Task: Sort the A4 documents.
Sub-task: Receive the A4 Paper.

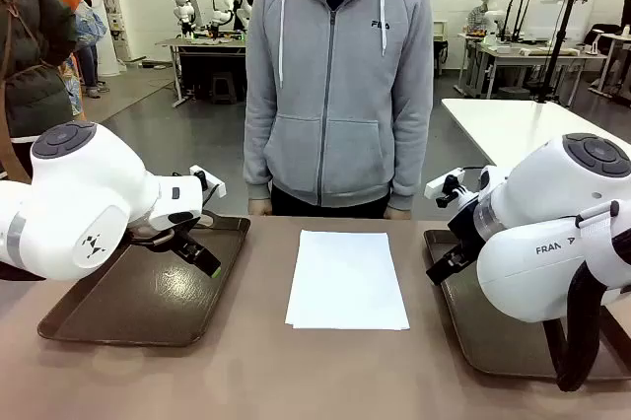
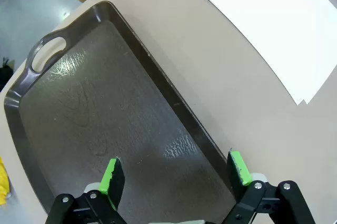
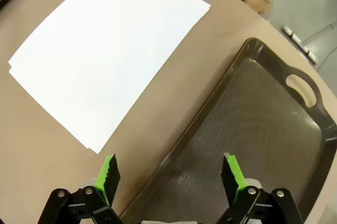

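A small stack of white A4 documents [image 1: 346, 279] lies flat in the middle of the table, between two dark brown trays; its edges are slightly offset. The same stack of documents [image 2: 274, 21] shows in the left wrist view, and the documents [image 3: 108, 56] in the right wrist view. My left gripper [image 2: 175, 174] hangs open above the left tray [image 2: 100, 113], nothing between its green pads. My right gripper [image 3: 169, 174] is open above the inner rim of the right tray [image 3: 253, 129]. In the front view the left gripper [image 1: 200, 254] sits over the left tray [image 1: 148, 297].
A person in a grey hoodie stands at the far edge of the table, hands [image 1: 259, 206] resting near it. The right tray [image 1: 493, 336] lies partly under my right arm. Both trays hold nothing. Other tables stand in the background.
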Available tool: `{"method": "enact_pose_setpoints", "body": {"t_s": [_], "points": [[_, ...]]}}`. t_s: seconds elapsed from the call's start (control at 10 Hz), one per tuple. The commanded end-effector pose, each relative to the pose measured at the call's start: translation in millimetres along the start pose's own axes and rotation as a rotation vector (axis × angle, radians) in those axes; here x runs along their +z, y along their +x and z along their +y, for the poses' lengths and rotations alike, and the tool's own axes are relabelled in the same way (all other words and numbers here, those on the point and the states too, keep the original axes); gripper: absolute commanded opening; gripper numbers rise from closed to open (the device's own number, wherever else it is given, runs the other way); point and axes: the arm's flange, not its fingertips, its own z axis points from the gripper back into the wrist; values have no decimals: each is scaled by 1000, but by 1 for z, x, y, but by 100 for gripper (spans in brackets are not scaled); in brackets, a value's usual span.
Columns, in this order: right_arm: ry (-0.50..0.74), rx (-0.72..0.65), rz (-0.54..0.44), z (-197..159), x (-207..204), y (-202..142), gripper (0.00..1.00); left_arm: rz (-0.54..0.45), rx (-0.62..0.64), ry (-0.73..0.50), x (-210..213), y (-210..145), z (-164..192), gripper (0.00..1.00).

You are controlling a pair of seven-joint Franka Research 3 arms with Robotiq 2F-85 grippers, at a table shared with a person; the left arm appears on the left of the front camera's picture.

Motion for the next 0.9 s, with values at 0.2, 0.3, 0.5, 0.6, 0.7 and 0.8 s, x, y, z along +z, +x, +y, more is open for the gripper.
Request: {"method": "enact_pose_setpoints", "body": {"t_s": [0.2,0.3,0.5,0.6,0.7,0.8], "points": [[0,0,0,0,0,0,100,0,0,0,0,0,0,100],[0,0,0,0,0,0,100,0,0,0,0,0,0,100],[0,0,0,0,0,0,100,0,0,0,0,0,0,100],[0,0,0,0,0,0,100,0,0,0,0,0,0,100],[0,0,0,0,0,0,100,0,0,0,0,0,0,100],[0,0,0,0,0,0,100,0,0,0,0,0,0,100]]}}
